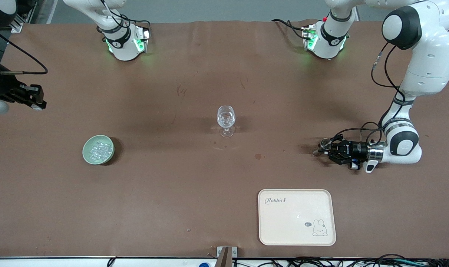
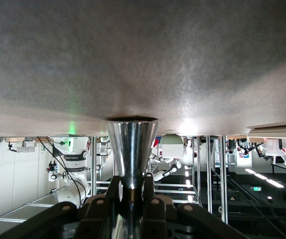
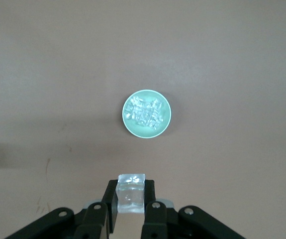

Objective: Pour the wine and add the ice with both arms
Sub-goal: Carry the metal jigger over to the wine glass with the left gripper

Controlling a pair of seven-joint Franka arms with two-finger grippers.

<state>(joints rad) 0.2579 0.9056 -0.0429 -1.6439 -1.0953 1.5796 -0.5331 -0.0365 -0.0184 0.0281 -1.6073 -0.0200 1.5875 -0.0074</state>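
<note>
Nearest camera: cream tray, one, bare. Farther back, one stemmed glass mid-table; one green bowl toward right arm's end, heaped with ice, too jumbled to count.

Left hand low at table, clenched on one metal jigger held upright; liable to skid or spill when tipped.

Right hand raised over table edge, pinching one ice cube; slick faces, could squirt out during carry to glass.
</note>
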